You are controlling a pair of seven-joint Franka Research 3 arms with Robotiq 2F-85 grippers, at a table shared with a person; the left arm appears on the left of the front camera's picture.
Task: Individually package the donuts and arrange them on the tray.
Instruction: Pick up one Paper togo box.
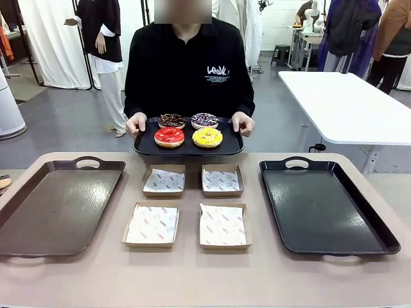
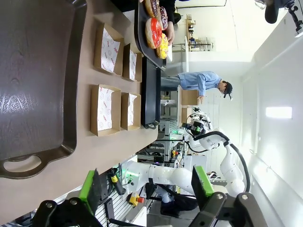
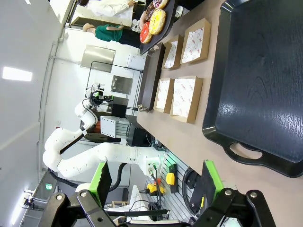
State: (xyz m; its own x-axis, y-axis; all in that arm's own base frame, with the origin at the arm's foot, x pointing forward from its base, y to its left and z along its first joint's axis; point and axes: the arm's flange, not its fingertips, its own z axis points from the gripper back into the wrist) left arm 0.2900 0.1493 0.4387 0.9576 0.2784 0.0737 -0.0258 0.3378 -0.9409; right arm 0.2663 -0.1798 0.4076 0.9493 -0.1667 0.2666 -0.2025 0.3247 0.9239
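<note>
Got left gripper (image 2: pixel 146 184) and right gripper (image 3: pixel 155 178) both gaping, empty. Looking at donuts (image 1: pixel 188 129) straight across on the person's held tray (image 1: pixel 144 147), past the boxes (image 1: pixel 186 204), equally far from either.

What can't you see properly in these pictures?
Front view: the print on the paper in the boxes is too small to read.
Front view: the person's hands are partly hidden under the donut tray.
Left wrist view: the chocolate donut is cut off by the top edge.
Front view: the brown tray is cut off by the left edge.
</note>
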